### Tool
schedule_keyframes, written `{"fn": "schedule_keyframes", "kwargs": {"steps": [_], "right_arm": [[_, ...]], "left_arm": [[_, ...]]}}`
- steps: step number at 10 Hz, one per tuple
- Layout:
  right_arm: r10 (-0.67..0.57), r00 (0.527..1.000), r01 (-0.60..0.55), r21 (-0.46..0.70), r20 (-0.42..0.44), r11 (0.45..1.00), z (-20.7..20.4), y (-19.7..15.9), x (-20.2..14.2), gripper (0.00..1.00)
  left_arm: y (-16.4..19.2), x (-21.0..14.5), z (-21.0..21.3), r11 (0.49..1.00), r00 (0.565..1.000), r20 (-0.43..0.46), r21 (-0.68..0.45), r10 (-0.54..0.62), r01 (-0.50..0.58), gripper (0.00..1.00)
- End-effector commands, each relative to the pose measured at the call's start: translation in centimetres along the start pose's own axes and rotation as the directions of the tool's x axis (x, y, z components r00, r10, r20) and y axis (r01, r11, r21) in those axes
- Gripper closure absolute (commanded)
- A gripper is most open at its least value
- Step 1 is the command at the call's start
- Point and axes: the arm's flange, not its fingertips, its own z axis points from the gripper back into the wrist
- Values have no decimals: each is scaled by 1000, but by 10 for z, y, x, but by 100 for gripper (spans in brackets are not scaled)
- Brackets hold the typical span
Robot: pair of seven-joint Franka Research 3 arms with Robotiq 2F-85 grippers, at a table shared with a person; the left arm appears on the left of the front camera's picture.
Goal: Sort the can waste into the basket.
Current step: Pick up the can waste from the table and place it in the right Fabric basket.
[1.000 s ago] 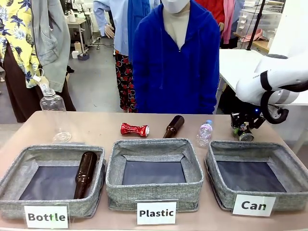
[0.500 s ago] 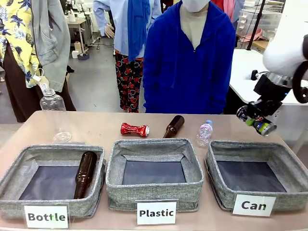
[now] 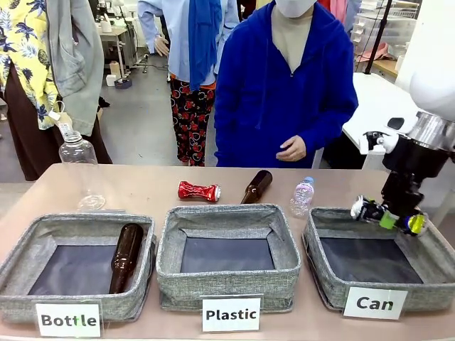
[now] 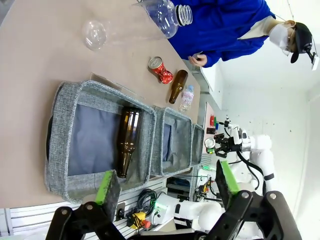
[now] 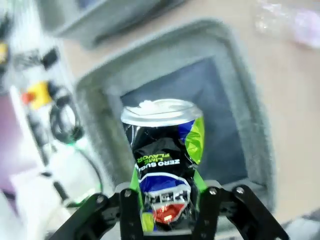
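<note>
Black-and-silver can (image 3: pixel 367 210), crushed, is clamped sideways between the closed fingers of the right gripper (image 3: pixel 389 217). It hangs over the far end of the "Can" basket (image 3: pixel 419 297), and the right wrist view shows the dark floor beneath it. Red can (image 3: pixel 198 190) lies on the table (image 3: pixel 142 186) behind the "Plastic" basket (image 3: pixel 227 284), just beside a brown bottle (image 3: pixel 257 186). Left gripper (image 4: pixel 167 179): jaws spread wide, holding nothing.
</note>
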Motion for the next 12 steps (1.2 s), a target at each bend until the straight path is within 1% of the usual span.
{"fn": "schedule_keyframes", "kwargs": {"steps": [1,3,4,5,6,8,9,10,11,12], "right_arm": [[81,996,-81,4,-30,997,8,-6,-7,100],[89,996,-89,18,-17,996,6,-8,-7,100],[98,995,-98,14,-18,995,6,-9,-6,31],[103,995,-103,11,-14,995,6,-9,-6,2],[106,994,-106,13,-8,994,5,-9,-7,0],[107,994,-107,11,-2,994,5,-8,-7,0],[96,995,-96,21,32,995,7,-5,-9,0],[2,992,-11,72,124,997,11,-2,-9,0],[-361,887,300,236,288,924,19,0,-7,0],[-562,720,433,371,407,822,25,1,-12,0]], "left_arm": [[-1,-1,1,1000,1000,0,-6,14,-15,0],[-1,-1,1,1000,1000,0,-6,14,-15,0],[-1,-1,1,1000,1000,0,-6,14,-15,0],[-1,-1,1,1000,1000,0,-6,14,-15,0],[-1,-1,1,1000,1000,0,-6,14,-15,0],[-1,-1,1,1000,1000,0,-6,14,-15,0],[-1,-1,1,1000,1000,0,-6,14,-15,0],[-1,-1,1,1000,1000,0,-6,14,-15,0],[-1,-1,1,1000,1000,0,-6,14,-15,0],[-1,-1,1,1000,1000,0,-6,14,-15,0]]}}
